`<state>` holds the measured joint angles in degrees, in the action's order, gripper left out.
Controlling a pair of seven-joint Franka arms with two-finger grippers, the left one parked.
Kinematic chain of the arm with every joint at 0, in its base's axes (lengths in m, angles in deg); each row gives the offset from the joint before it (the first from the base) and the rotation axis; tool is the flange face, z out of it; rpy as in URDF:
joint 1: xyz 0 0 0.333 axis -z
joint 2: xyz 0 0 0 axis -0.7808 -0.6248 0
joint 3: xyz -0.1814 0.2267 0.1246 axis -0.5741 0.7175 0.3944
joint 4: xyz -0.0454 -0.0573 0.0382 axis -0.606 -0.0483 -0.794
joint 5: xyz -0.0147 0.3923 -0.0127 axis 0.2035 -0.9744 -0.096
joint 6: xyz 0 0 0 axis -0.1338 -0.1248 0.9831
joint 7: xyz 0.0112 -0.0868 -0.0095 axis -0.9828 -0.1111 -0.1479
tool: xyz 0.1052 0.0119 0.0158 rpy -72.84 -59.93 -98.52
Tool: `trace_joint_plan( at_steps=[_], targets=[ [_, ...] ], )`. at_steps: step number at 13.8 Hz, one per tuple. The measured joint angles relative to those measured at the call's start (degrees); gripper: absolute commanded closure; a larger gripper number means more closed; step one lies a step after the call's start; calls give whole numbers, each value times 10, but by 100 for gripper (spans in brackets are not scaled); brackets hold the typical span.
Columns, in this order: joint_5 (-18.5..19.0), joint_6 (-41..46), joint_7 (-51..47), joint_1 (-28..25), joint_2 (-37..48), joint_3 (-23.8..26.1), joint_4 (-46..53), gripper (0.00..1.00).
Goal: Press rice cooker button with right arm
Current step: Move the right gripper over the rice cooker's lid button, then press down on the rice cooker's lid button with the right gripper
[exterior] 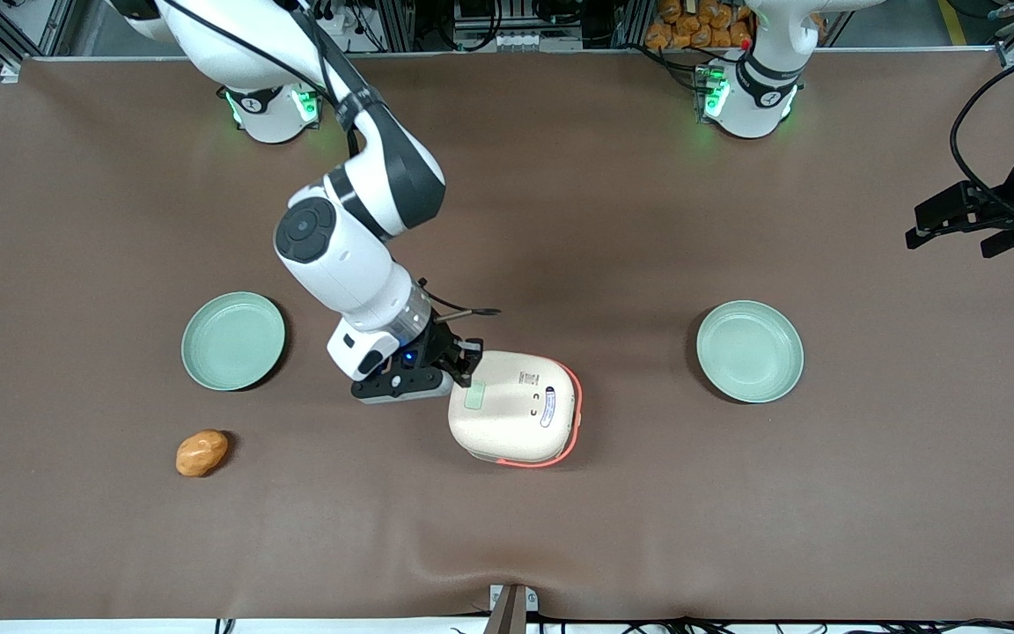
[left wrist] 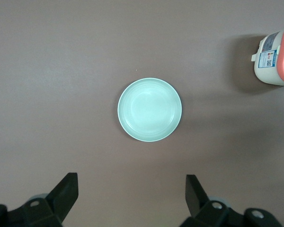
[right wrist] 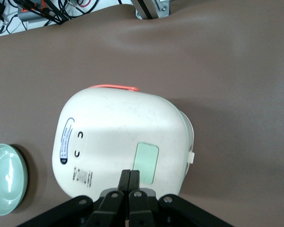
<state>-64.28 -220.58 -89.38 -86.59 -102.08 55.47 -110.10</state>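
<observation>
The rice cooker [exterior: 516, 408] stands closed near the middle of the brown counter [exterior: 560, 220], between two mint-green plates, one toward the working arm's end [exterior: 233, 341] and one toward the parked arm's end [exterior: 750, 351]. Its cream lid carries a block of small dark print [right wrist: 82, 177] and an oval label with a dark border [right wrist: 66, 141], both too fine to read; beside the oval sit two small dark marks. The left wrist view shows a blue-and-white sticker [left wrist: 268, 58] on the cooker's side wall, also unreadable. The right arm [exterior: 349, 238] reaches down from above, and its black claw [exterior: 466, 367] sits at the lid's edge on the working arm's side, just at the pale green rectangular button [right wrist: 146, 162]. In the right wrist view the two fingers [right wrist: 126, 180] are pressed together with nothing between them, their tips over the lid right at the button's edge; whether they actually touch it cannot be told. The orange-red trim [exterior: 570, 423] shows along the cooker's edges toward the parked arm and the front camera, the button end facing the working arm. A small orange lump [exterior: 202, 453] lies on the counter nearer the front camera than the working-side plate.
</observation>
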Motion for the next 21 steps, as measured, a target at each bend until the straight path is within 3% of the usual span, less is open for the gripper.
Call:
trace_joint_plan(
  at_steps=[19, 21],
  targets=[
    [0, -43, 2, -14, -39, -1, 3, 100],
    [0, -47, 2, -14, -39, -3, 9, 91]
  ],
)
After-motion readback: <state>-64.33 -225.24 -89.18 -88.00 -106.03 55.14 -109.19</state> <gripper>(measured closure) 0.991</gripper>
